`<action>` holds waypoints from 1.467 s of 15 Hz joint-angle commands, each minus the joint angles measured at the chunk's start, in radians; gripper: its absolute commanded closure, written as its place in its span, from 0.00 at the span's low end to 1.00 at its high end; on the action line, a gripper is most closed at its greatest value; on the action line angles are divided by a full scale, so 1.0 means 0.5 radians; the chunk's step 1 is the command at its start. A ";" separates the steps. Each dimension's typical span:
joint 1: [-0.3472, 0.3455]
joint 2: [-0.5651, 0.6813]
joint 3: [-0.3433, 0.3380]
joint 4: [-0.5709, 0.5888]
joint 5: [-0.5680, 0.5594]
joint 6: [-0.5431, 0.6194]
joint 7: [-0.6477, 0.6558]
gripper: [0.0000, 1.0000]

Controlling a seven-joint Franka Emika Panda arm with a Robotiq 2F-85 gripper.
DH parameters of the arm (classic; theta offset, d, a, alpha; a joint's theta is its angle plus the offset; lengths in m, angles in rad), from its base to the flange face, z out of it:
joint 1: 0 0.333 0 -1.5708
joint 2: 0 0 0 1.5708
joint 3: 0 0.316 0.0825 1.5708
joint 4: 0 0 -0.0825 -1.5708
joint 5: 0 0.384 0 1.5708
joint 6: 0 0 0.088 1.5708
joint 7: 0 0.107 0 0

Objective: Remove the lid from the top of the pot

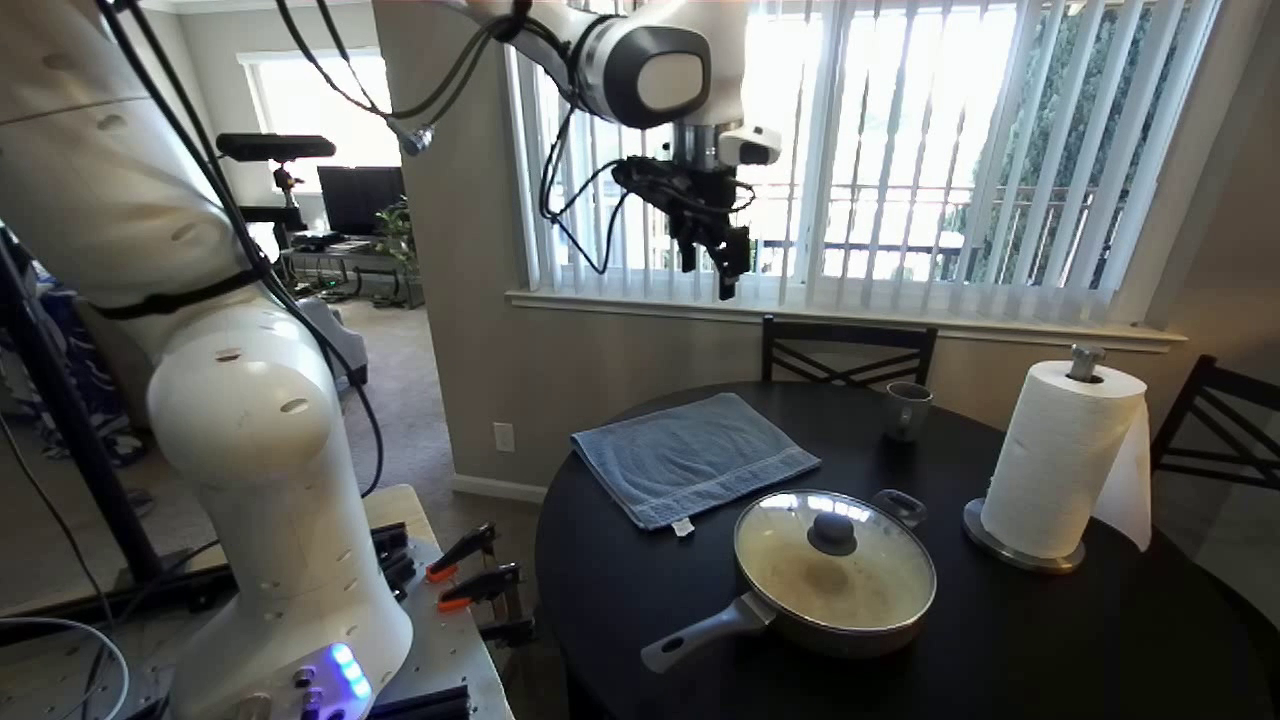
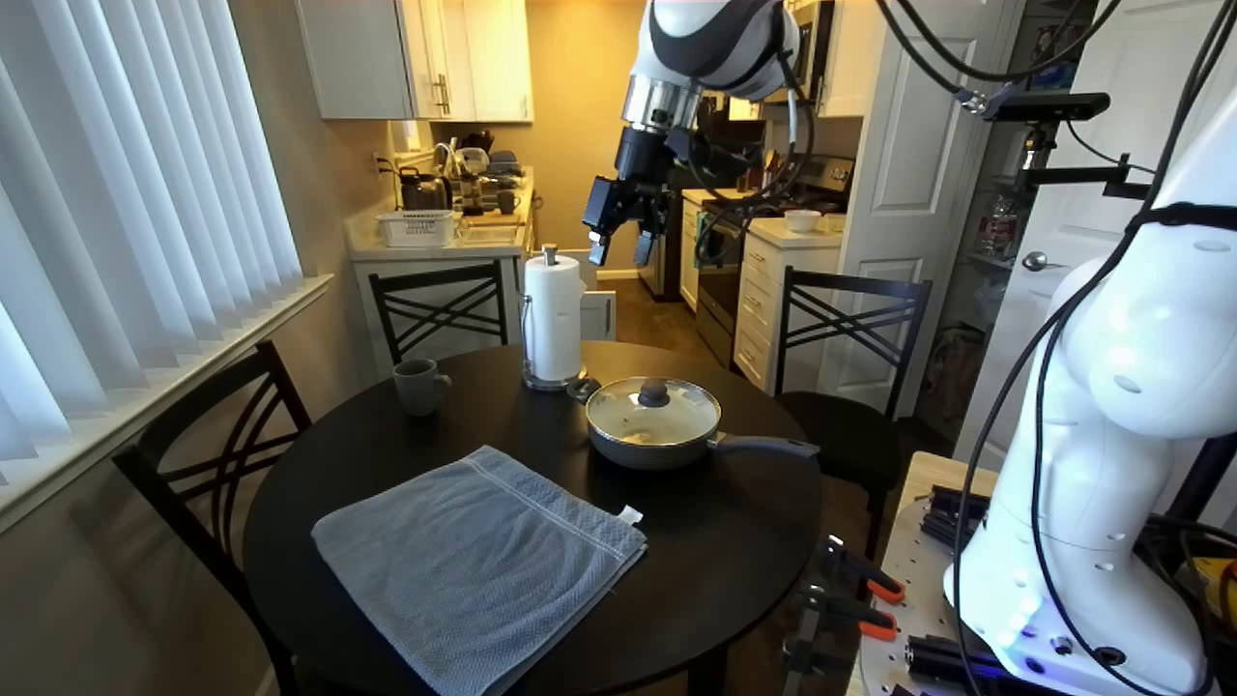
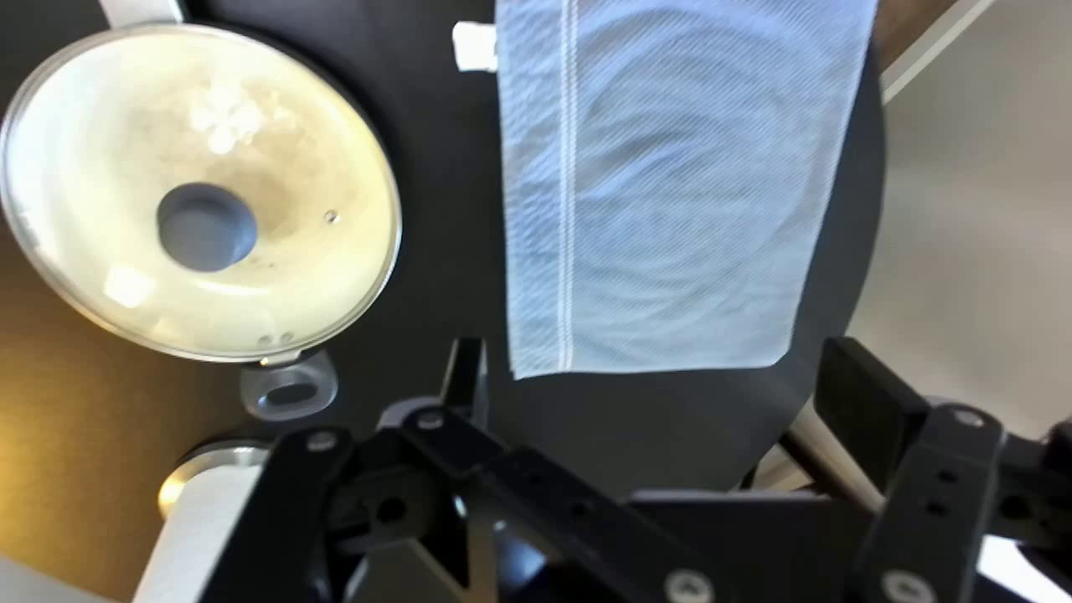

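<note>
The glass lid (image 1: 790,580) with its black knob (image 1: 832,533) sits flat on the pot (image 1: 850,643) on the dark round table. The lid (image 2: 628,418) and pot (image 2: 647,457) also show in an exterior view. In the wrist view the lid (image 3: 276,167) is at upper left, its knob (image 3: 206,227) facing up. The pot's long grey handle (image 1: 705,635) points toward the robot's side. My gripper (image 1: 708,274) is open and empty, high above the table and apart from the lid. Its fingers also show spread wide in the wrist view (image 3: 657,368).
A grey-blue folded cloth (image 1: 700,450) lies beside the pot. A paper towel roll (image 1: 1060,460) stands upright close to the pot's short side handle (image 1: 900,506). A grey mug (image 2: 418,387) stands on the table (image 2: 715,561). Chairs (image 2: 850,338) stand around it.
</note>
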 commanded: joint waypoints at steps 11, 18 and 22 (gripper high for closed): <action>-0.223 0.821 -0.100 0.098 -0.050 0.248 0.736 0.00; -0.248 0.860 -0.137 0.087 -0.043 0.226 0.728 0.00; -0.271 0.932 -0.150 0.159 -0.017 0.199 0.724 0.00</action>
